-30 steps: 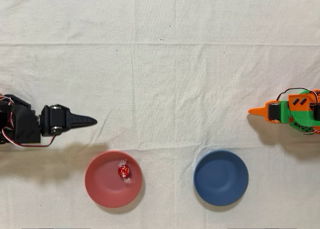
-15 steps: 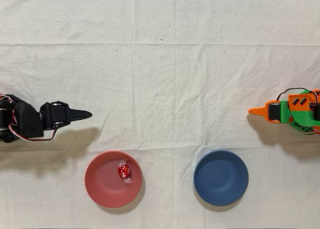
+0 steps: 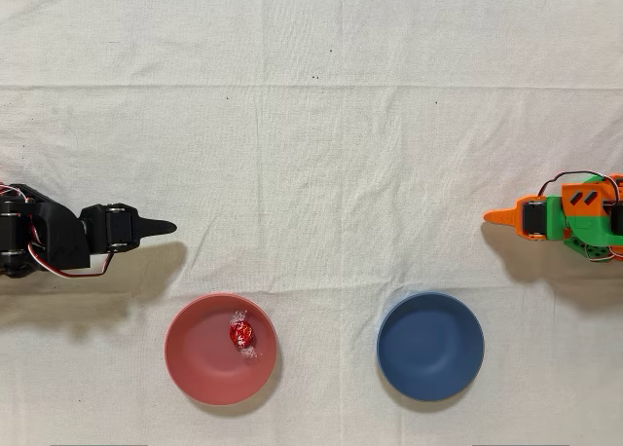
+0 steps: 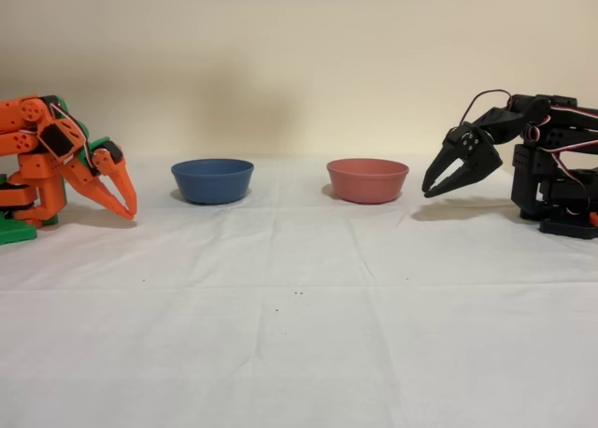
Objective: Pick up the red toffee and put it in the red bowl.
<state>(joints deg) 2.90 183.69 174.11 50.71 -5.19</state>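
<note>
The red toffee [image 3: 240, 335] lies inside the red bowl [image 3: 195, 353] in the overhead view, a little right of the bowl's middle. From the side, the red bowl [image 4: 367, 180] hides the candy behind its wall. My black gripper [image 3: 167, 228] is drawn back at the left edge of the overhead view, above and left of the bowl, its fingers shut with nothing between them. In the fixed view the gripper [image 4: 430, 191] hangs to the right of the bowl, tips pointing down, apart from it.
A blue bowl [image 3: 430, 346] sits to the right of the red one in the overhead view and is empty. The idle orange arm [image 3: 560, 217] stands at the right edge. A creased white cloth [image 3: 321, 154] covers the table.
The black arm has pulled back toward the left edge and folded in, so its gripper tip has moved left. The toffee and both bowls have not moved.
</note>
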